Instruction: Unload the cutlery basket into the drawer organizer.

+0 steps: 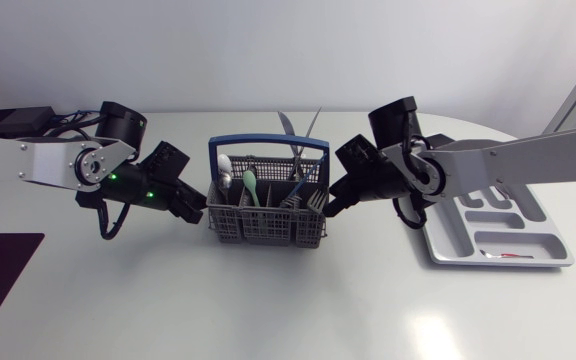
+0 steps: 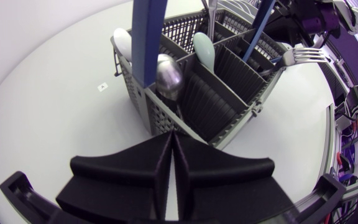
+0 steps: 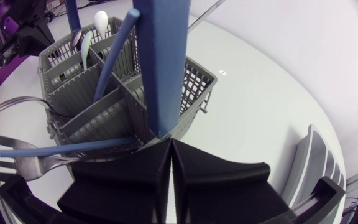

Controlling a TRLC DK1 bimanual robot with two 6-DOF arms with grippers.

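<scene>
From above, your fingertips are hard to make out; the wrist views show left gripper [image 2: 171,138] and right gripper [image 3: 169,144] clenched on nothing, flanking the cutlery basket [image 1: 264,228]. The drawer organizer [image 1: 543,232] shows only partly overhead, beside your right arm.

Silver-grey flat links and round black joints form the left arm [image 1: 53,160] and right arm [image 1: 508,160]; black cables [image 1: 105,222] loop beneath. A green light [image 1: 111,179] marks the left wrist. The left gripper [image 2: 171,143] and right gripper [image 3: 169,148] are matte black wedges.
</scene>
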